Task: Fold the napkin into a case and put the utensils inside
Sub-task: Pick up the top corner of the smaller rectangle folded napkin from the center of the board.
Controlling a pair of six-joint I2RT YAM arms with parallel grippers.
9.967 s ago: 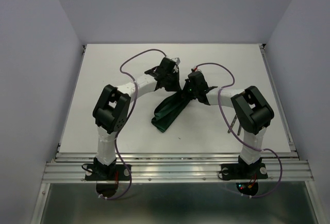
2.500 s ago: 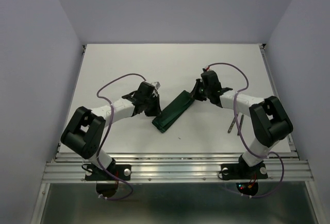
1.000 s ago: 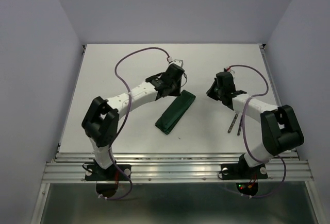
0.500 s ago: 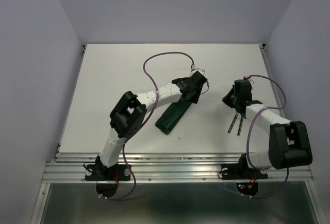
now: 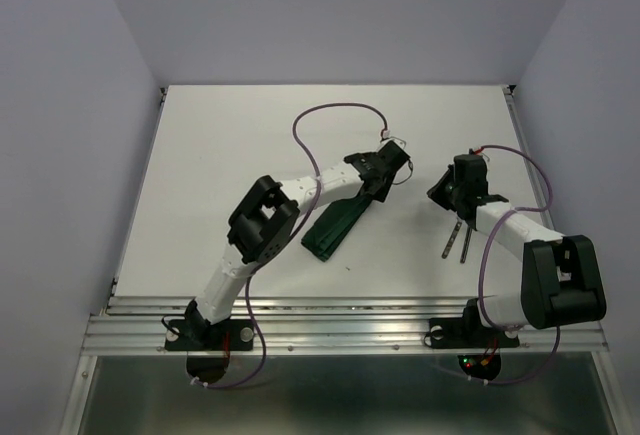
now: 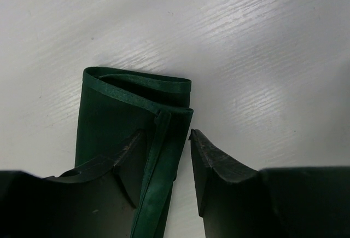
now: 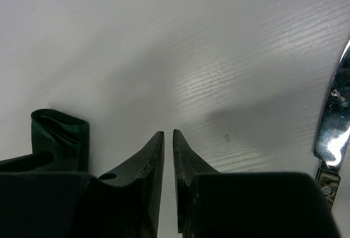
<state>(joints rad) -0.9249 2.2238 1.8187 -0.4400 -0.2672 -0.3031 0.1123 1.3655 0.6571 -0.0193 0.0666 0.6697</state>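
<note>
The napkin (image 5: 336, 223) lies folded as a long narrow dark green case, running diagonally at mid-table. My left gripper (image 5: 375, 187) hovers low over its upper right end. In the left wrist view the gripper (image 6: 165, 134) is open, and the case's folded right hem (image 6: 158, 156) runs between its fingers, with a gap to the right finger (image 6: 210, 158). My right gripper (image 5: 443, 195) sits right of the case, near the utensils (image 5: 455, 239). Its jaws (image 7: 168, 134) are shut to a thin slit, empty. A silver knife blade (image 7: 334, 119) shows at the right edge.
The white table (image 5: 230, 145) is walled by pale panels left, back and right. A metal rail (image 5: 340, 327) runs along the near edge. Purple cables loop above both wrists. The case's end (image 7: 60, 131) shows left of my right fingers.
My left gripper swung right over the case's upper end, and its jaws now stand wider. My right gripper drew back to the right, toward the utensils. The case has shifted slightly right.
</note>
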